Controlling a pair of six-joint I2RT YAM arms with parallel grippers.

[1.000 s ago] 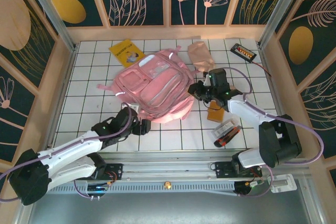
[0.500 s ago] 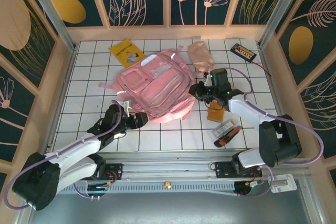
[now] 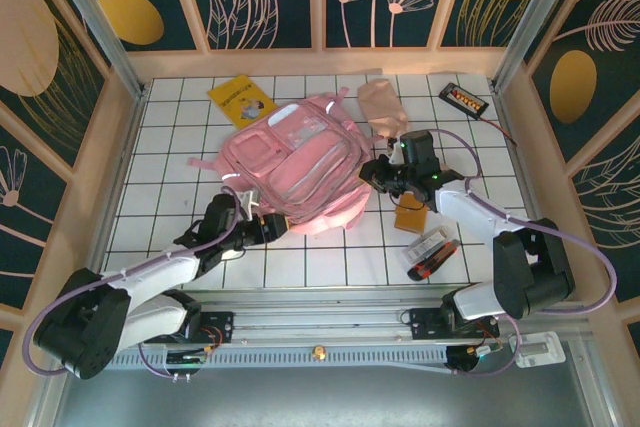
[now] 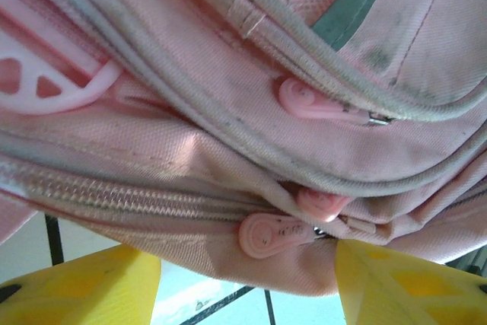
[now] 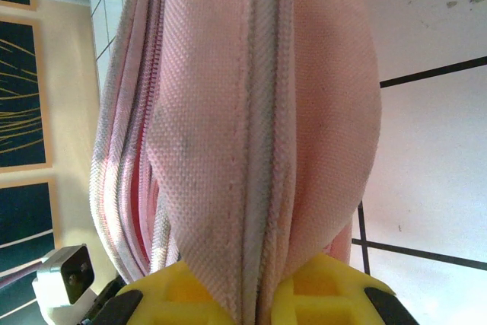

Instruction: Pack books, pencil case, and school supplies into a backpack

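Backpack (image 3: 300,172) fabric pinched in right hand (image 5: 255,294); left hand (image 4: 247,283) half open by zipper pulls (image 4: 266,235)

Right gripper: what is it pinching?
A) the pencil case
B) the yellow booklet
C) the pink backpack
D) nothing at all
C: in the right wrist view, the right gripper is shut on a fabric fold of the pink backpack.

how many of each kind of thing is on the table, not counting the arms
books: 2 (yellow booklet, orange-brown notebook)
backpack: 1
pencil case: 1
plastic-wrapped pack: 1
black device: 1
red-and-black item: 1
total: 7
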